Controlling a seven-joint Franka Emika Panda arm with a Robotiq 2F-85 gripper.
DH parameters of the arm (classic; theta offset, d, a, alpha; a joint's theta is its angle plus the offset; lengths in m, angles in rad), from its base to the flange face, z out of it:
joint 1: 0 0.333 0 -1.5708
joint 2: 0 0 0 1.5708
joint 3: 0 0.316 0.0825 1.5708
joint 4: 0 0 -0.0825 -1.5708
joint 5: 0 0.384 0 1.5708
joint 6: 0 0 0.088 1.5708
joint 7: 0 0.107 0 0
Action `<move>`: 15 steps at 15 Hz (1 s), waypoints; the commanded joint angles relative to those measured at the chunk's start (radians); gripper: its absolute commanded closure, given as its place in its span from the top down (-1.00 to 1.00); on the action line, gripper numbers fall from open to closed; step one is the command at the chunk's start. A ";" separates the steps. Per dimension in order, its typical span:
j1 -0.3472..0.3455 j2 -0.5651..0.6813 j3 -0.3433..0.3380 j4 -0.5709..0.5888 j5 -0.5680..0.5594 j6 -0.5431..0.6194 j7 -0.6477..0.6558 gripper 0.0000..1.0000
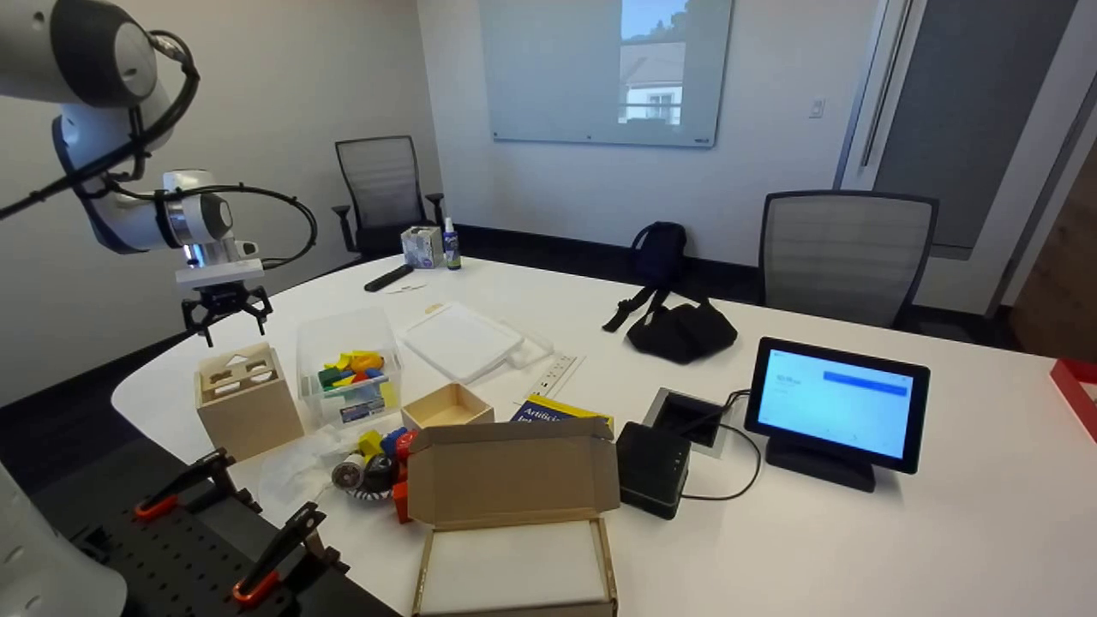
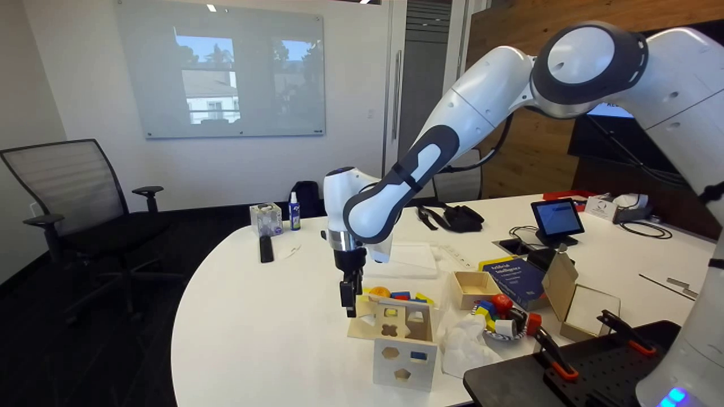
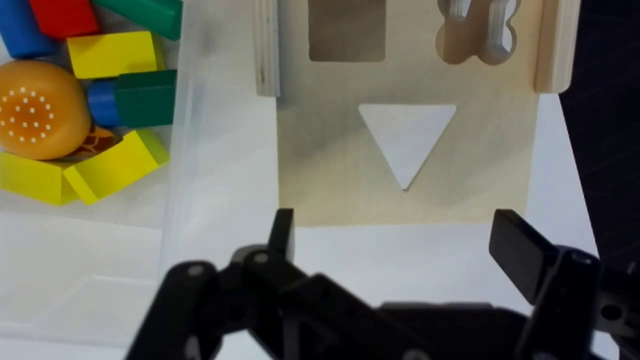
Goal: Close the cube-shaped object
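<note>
The cube-shaped object is a light tan wooden box, standing in both exterior views (image 1: 253, 420) (image 2: 396, 370) with shaped holes in its sides. Its lid panel (image 3: 325, 165), holed with a triangle, a square and a clover shape, sticks out past the two side walls in the wrist view. In an exterior view the same panel (image 2: 357, 330) juts to one side, leaving part of the top open. My gripper (image 3: 392, 235) is open and empty, fingertips spread around the panel's outer end. It also shows in both exterior views (image 1: 236, 334) (image 2: 349, 305), above the box; touch cannot be judged.
A clear plastic bin (image 3: 172, 190) with coloured blocks stands close beside the box. An open wooden tray (image 2: 478, 298), a bowl of toys (image 1: 377, 471), crumpled plastic (image 2: 466, 347) and an open cardboard box (image 1: 514, 471) are nearby. Clamps (image 1: 283, 548) edge the robot's base.
</note>
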 commanded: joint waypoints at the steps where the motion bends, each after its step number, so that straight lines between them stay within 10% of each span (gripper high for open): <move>1: -0.011 0.056 0.016 0.072 0.014 -0.007 -0.076 1.00; 15: 0.000 0.144 0.038 0.216 0.065 -0.220 -0.168 1.00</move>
